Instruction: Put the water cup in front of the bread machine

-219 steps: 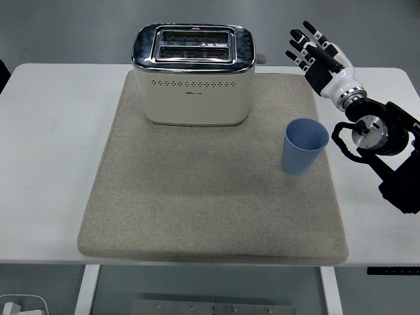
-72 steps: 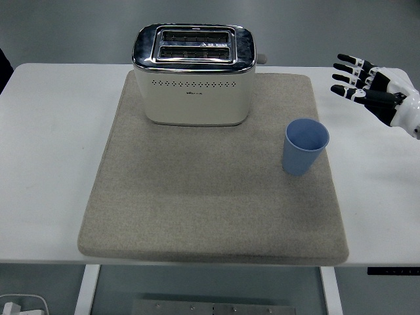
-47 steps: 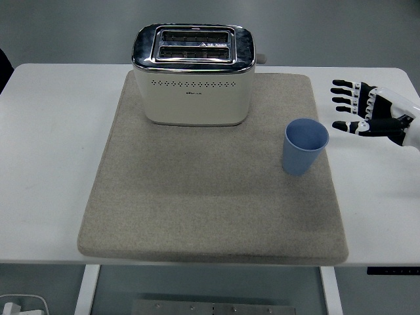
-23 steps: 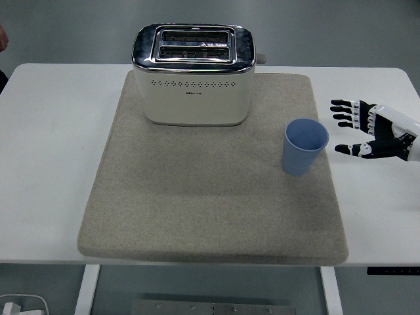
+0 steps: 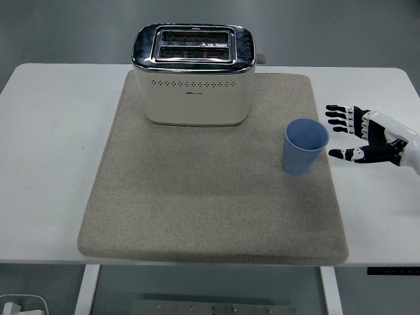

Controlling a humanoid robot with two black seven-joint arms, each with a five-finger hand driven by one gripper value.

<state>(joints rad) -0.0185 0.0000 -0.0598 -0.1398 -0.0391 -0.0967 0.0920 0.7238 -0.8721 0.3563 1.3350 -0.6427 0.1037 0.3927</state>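
Blue and plain, the water cup (image 5: 305, 146) stands upright on the right side of a big grey mat (image 5: 212, 197) — close to the mat's right edge. You can see down into the cup, and nothing shows inside it. The bread machine (image 5: 193, 73) is a cream toaster with a shiny silver top and two slots, and it sits at the back of the mat, up and to the left of the cup. The cup is not in front of it; it is off to the right side, with bare mat between them. The mat lies on a white table (image 5: 52, 151). The right hand (image 5: 367, 135) comes in from the right edge, low over the table, just beside the cup but not touching it. Its fingers (image 5: 338, 118) are spread out and point toward the cup, and the thumb sticks out lower down — the hand holds nothing. The fingers are black with white parts, and the wrist is white. No left hand shows anywhere.
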